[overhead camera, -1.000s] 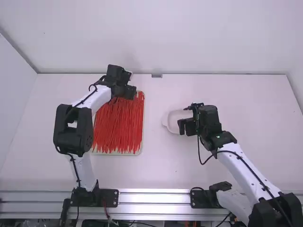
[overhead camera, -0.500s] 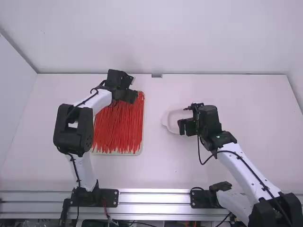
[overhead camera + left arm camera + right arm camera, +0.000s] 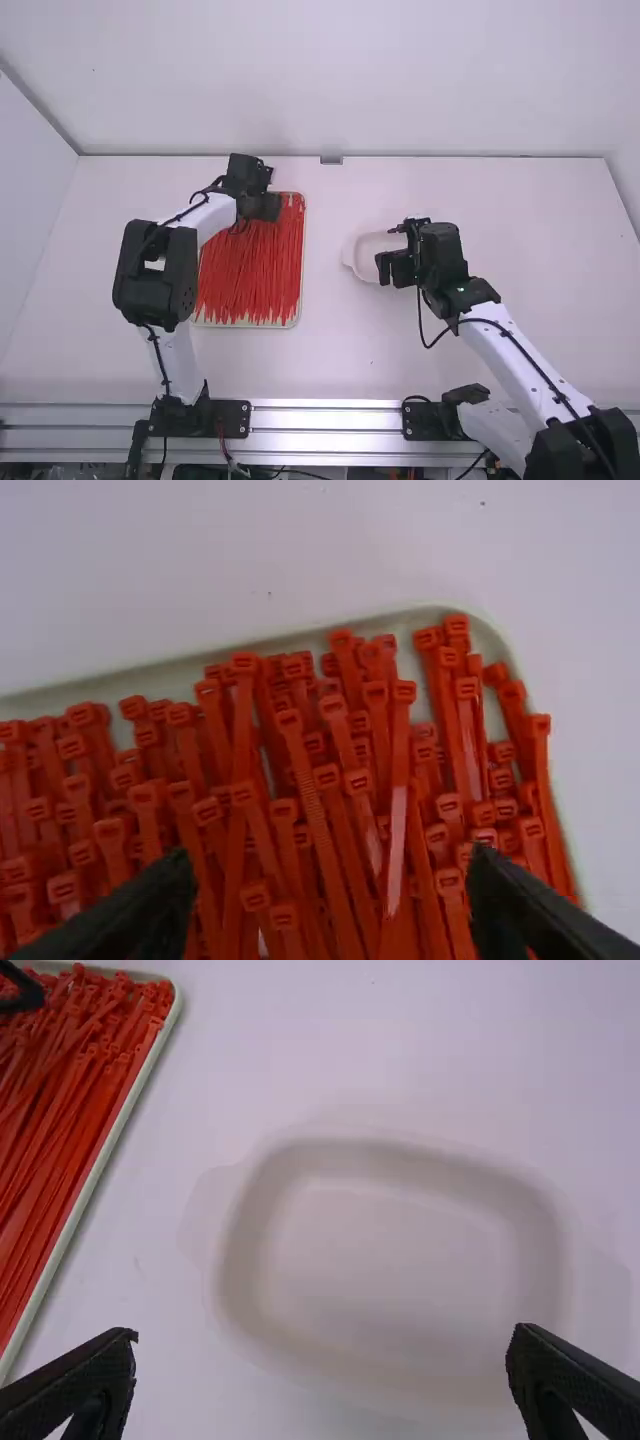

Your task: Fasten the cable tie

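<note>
High view, white table (image 3: 520,210), white walls (image 3: 330,70), left fingers (image 3: 130,920) spread over cable ties (image 3: 330,780), right fingers (image 3: 70,1385) spread.

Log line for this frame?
left gripper open over red plastic cable ties on pale tray | right gripper open above white plastic dish | no tie held

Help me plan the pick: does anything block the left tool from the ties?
Nothing visible does. The left tool hangs open directly above the ties, which lie heaped on their tray.
</note>
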You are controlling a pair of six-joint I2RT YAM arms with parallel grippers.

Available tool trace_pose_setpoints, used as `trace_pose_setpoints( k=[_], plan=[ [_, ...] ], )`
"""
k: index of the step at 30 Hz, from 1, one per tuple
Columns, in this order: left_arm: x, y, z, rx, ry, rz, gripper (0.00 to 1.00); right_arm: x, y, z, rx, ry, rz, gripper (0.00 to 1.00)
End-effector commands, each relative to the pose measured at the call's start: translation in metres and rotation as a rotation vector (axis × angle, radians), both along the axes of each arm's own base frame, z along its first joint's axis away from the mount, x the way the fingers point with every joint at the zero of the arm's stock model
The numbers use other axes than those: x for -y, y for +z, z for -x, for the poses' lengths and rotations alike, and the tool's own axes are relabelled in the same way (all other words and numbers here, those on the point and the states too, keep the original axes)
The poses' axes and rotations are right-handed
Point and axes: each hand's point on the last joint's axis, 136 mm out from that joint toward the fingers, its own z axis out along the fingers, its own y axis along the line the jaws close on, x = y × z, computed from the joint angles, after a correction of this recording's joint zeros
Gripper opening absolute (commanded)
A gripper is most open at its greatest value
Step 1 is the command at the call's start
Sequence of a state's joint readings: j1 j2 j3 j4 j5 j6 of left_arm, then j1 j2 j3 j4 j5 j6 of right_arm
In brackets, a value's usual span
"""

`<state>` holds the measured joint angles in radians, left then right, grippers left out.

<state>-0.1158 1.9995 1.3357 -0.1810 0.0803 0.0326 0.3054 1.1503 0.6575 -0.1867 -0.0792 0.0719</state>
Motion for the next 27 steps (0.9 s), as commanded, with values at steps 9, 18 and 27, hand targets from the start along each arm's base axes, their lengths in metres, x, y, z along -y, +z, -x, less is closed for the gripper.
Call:
trace_pose_setpoints(
  k=[9,18,27],
  plan=[
    [-0.003,-0.013,0.004,-0.027,0.045,0.007,0.5,-0.003,0.012,-0.007,0.026,0.002,-0.006,0.99],
    [-0.004,-0.027,0.015,-0.05,0.06,0.014,0.39,-0.003,0.012,-0.007,0.026,0.002,-0.007,0.99],
    [-0.005,-0.029,0.017,-0.059,0.069,0.015,0.34,-0.003,0.012,-0.007,0.025,0.002,-0.006,0.99]
  ],
)
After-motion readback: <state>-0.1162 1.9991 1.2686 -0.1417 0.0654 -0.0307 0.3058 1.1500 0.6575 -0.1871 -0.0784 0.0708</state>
